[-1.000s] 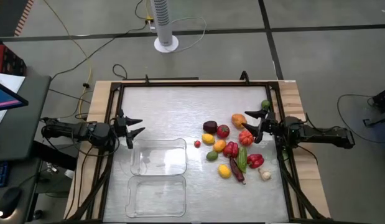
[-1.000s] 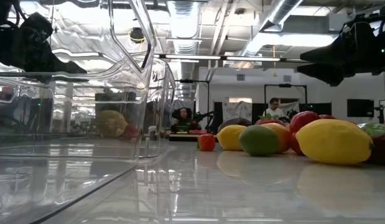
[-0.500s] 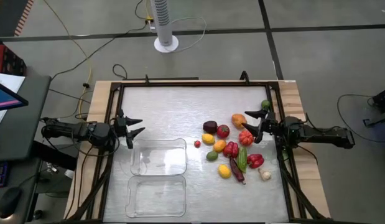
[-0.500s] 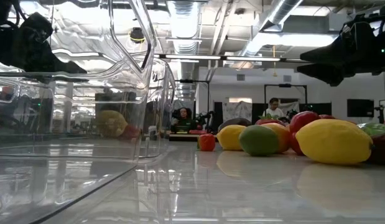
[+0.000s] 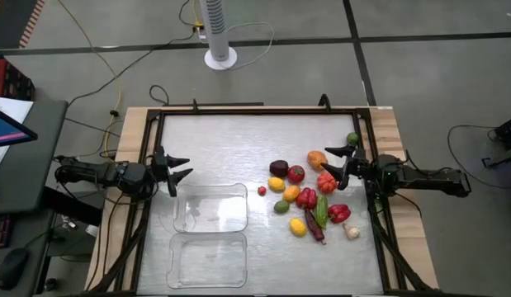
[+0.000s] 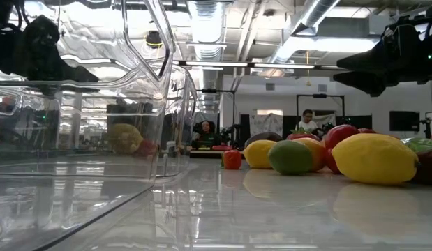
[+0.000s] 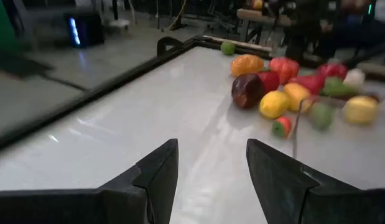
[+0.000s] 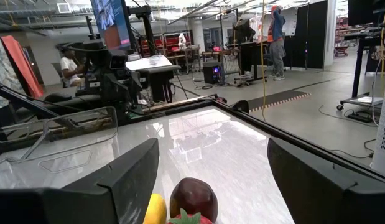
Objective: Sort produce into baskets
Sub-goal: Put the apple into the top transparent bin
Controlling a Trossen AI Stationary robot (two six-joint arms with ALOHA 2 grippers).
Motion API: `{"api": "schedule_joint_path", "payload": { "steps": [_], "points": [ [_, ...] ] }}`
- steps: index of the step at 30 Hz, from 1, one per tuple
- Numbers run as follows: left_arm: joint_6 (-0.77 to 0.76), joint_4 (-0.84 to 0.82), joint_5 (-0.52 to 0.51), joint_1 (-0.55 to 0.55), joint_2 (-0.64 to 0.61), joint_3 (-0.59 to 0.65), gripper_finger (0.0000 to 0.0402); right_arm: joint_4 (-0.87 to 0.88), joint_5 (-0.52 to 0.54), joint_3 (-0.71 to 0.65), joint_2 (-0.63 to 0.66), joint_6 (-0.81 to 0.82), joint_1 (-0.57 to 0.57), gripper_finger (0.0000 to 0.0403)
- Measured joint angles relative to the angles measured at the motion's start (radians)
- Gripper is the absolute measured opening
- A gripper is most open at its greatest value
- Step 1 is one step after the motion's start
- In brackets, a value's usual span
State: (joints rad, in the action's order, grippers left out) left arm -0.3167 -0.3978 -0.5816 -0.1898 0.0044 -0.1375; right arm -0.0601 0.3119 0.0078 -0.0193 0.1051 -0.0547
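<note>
The produce (image 5: 309, 191) lies in a loose heap on the table's right half: a dark purple piece (image 5: 278, 168), red, orange, yellow and green pieces, and a white garlic-like piece (image 5: 352, 232); one green piece (image 5: 352, 139) lies apart by the right rail. Two clear baskets (image 5: 210, 208) (image 5: 208, 259) stand left of the heap, one behind the other, toward the near edge. My left gripper (image 5: 179, 170) is open and empty at the table's left edge, above the surface. My right gripper (image 5: 332, 163) is open and empty above the heap's right side.
A dark frame rail (image 5: 255, 110) runs round the table. A bare stretch of table (image 5: 222, 144) lies behind the baskets and left of the heap. People show far off in the room behind (image 6: 308, 120).
</note>
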Motion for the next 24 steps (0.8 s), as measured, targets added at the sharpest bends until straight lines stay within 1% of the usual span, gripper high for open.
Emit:
{"api": "schedule_joint_path", "payload": {
  "steps": [3,5,7,12,14,16,18,20,24],
  "points": [
    [-0.15,0.004,0.0,0.0,0.0,0.0,0.0178,0.0,0.0,0.0,0.0,0.0,0.0,0.0327],
    [-0.199,0.003,0.0,0.0,0.0,0.0,0.0178,0.0,0.0,0.0,0.0,0.0,0.0,0.0327],
    [-0.216,0.004,-0.003,0.0,0.0,0.0,0.0178,0.0,0.0,0.0,0.0,0.0,0.0,0.0327],
    [-0.215,0.015,-0.067,0.0,0.0,0.0,0.0178,0.0,0.0,0.0,0.0,0.0,0.0,0.0327],
    [-0.193,0.027,-0.07,0.0,0.0,0.0,0.0178,-0.004,0.001,0.0,0.0,0.0,-0.001,0.0327],
    [-0.115,0.112,-0.062,0.0,0.003,0.0,0.0178,-0.023,0.002,0.0,0.0,0.004,-0.001,0.0327],
    [-0.008,0.242,0.007,0.001,0.019,-0.002,0.0178,-0.064,0.003,0.0,0.0,0.064,0.002,0.0327],
    [0.04,0.352,0.05,0.004,0.065,-0.006,0.0178,-0.088,0.013,0.0,0.0,0.131,0.001,0.0327],
    [0.077,0.41,0.052,0.058,0.215,-0.049,0.0178,-0.11,0.028,0.0,0.0,0.157,-0.018,0.0327]
  ]
}}
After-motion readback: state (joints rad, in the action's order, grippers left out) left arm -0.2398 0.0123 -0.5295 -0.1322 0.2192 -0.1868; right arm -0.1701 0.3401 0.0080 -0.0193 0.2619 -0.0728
